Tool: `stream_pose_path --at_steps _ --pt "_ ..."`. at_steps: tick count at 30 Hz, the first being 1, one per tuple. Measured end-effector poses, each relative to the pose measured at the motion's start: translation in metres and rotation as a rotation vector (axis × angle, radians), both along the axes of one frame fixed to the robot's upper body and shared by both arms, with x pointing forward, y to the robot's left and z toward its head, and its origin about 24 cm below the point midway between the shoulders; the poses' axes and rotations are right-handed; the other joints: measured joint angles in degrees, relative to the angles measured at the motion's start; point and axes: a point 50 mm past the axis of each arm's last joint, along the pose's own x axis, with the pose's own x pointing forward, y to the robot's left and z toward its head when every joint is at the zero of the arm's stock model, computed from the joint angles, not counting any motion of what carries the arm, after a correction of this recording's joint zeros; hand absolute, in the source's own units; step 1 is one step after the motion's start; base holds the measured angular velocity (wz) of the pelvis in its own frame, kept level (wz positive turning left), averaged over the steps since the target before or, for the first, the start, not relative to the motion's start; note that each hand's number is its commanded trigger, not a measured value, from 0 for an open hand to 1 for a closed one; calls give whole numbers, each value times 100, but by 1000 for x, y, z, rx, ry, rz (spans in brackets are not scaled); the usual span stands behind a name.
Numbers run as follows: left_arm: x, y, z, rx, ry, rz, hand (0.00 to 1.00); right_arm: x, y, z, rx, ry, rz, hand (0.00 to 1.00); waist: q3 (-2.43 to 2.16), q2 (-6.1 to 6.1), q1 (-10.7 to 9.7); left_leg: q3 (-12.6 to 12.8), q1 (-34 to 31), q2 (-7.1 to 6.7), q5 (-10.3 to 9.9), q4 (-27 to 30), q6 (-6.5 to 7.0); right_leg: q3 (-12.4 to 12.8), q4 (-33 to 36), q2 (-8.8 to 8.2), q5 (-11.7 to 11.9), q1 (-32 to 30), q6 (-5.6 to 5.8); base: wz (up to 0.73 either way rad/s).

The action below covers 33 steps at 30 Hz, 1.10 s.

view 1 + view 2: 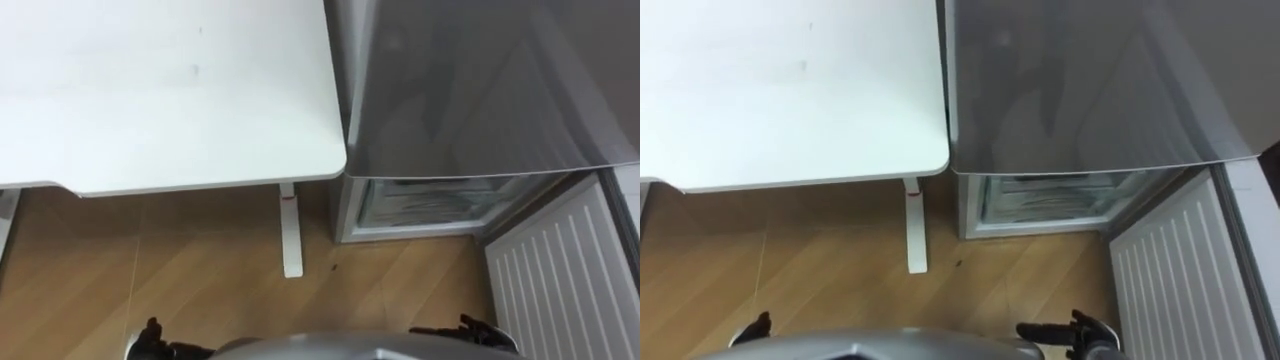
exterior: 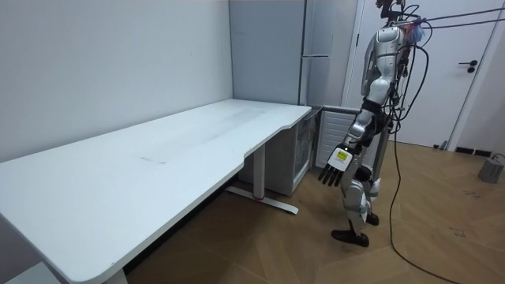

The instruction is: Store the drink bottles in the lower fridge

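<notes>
Standing on the wood floor just beside the end of the white desk (image 1: pixel 180 100), the robot faces the tall grey fridge (image 1: pixel 480 80). The lower fridge compartment (image 1: pixel 430 205) is open towards the robot, and its ribbed white door (image 1: pixel 560 270) is swung out to the robot's right. That part of the job looks done.

The left hand (image 2: pixel 335 167) hangs at the robot's side with its fingers straight and pointing down at the floor, holding nothing. The right hand (image 1: pixel 475 330) shows at the bottom edge of the eye views. Its fingers look loosely extended, and no drink is in it either.

Where the drinks are I cannot tell. The desk top is bare. Inside the compartment a pale clear drawer front can be made out, but its contents are too dim to read. So the drinks' long axis and which way they point cannot be judged. Either they are already inside and only the door is left to close, or they are yet to be fetched.
</notes>
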Motion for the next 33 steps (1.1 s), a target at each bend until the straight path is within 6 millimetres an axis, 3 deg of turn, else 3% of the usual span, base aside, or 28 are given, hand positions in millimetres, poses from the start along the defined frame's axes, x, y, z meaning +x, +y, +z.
stream_pose_path --at_steps 6,8,9,12,17,20,25,33 --pt "-8 3 0 25 69 -33 0 -2 -2 0 -9 18 -32 0 -32 21 -5 -75 15 1 0 43 0 -35 -4 2 7 48 -6 3" --pt "-8 6 0 36 70 -37 0 0 -6 1 -27 20 -41 0 -6 -35 1 -59 19 4 0 54 0 -33 -1 1 7 55 -6 -2" --pt "-8 8 1 42 68 -29 0 0 -9 2 -51 24 -39 0 -29 14 4 -46 19 12 0 50 0 -13 4 4 7 41 -7 -9" --pt "-8 11 2 49 66 -23 0 1 -17 4 -125 33 -11 0 -7 -7 10 48 20 43 0 0 0 65 9 28 32 15 -20 -14" --pt "-8 9 2 57 75 -59 0 30 -28 16 -276 -63 96 0 -15 -4 -26 89 23 73 2 11 -5 132 8 58 76 -1 -34 -7" --pt "-10 10 2 63 75 -64 0 54 -42 32 -414 -167 161 0 -18 4 -30 90 40 71 5 7 -2 151 -1 57 87 -1 -31 -3" --pt "-16 17 7 100 74 -68 0 94 -60 75 -649 -393 191 0 -31 -136 -50 102 122 45 85 -131 -14 166 -104 56 94 16 -37 0" --pt "-23 20 9 125 86 -90 0 99 -65 90 -763 -459 181 0 -57 -241 -75 91 125 38 85 -196 -16 150 -97 55 102 5 -25 0"
